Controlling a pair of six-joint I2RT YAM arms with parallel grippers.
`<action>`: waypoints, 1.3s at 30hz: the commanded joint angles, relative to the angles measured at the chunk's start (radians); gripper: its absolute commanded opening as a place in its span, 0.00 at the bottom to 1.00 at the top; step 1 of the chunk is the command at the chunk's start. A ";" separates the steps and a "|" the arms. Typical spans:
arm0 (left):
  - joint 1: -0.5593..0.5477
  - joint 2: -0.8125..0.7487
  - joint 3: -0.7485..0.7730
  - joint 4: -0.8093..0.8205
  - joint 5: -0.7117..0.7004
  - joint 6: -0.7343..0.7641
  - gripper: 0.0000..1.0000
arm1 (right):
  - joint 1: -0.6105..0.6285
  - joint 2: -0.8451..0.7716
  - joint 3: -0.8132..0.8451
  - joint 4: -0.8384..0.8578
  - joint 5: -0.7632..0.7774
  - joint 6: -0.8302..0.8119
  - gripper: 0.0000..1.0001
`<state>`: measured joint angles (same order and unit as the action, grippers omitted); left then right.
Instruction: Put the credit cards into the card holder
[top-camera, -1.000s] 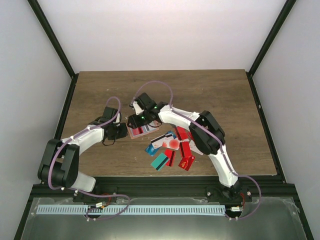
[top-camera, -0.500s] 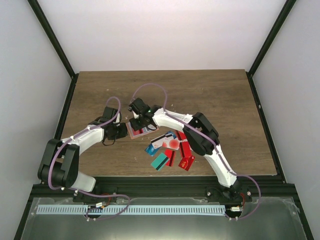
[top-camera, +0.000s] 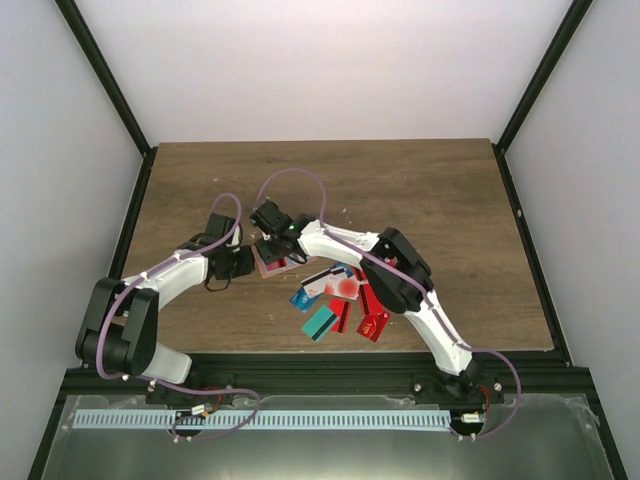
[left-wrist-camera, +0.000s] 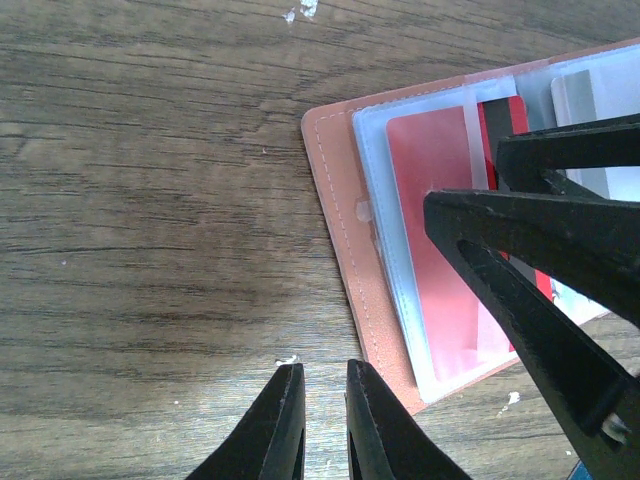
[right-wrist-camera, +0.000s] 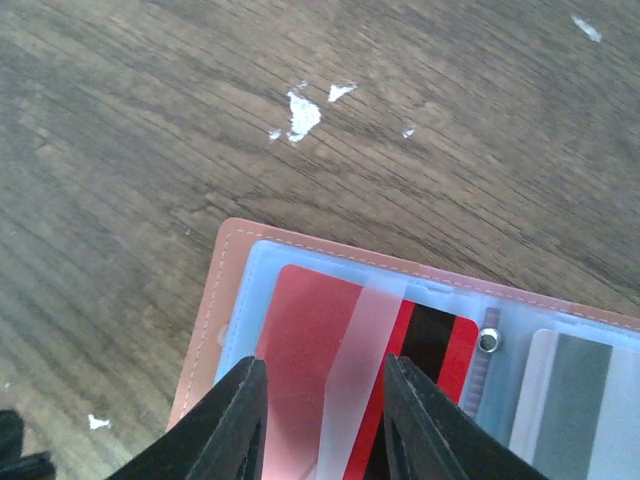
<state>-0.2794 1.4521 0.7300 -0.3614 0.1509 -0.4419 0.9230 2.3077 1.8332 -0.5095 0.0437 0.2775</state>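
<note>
Sliding left over the salmon card holder (right-wrist-camera: 205, 330) on the tabletop (left-wrist-camera: 150, 200), the right pincer (right-wrist-camera: 322, 380) narrows its half-spread jaws around a red card (right-wrist-camera: 300, 340) in the clear sleeve (right-wrist-camera: 243, 300), likely seating it, while the left pincer (left-wrist-camera: 322, 375), nearly pressed together on nothing, waits just beside.

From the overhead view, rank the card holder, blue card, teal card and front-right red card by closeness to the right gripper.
1. Card holder, directly under the right gripper.
2. Blue card, just right of the holder and nearer the front.
3. Teal card, farther toward the front.
4. Red card, farthest right, at the front.
</note>
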 joint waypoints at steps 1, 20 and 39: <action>0.002 -0.019 -0.002 -0.001 -0.007 0.001 0.15 | 0.017 0.027 0.044 -0.016 0.082 -0.016 0.32; 0.002 -0.076 -0.016 0.054 0.079 -0.013 0.15 | 0.005 -0.011 0.018 0.003 0.067 0.026 0.01; 0.003 -0.049 -0.047 0.208 0.195 -0.068 0.39 | -0.158 -0.153 -0.230 0.225 -0.305 0.153 0.01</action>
<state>-0.2794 1.3884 0.7010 -0.2222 0.2974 -0.4942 0.7818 2.2097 1.6268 -0.3481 -0.1745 0.3985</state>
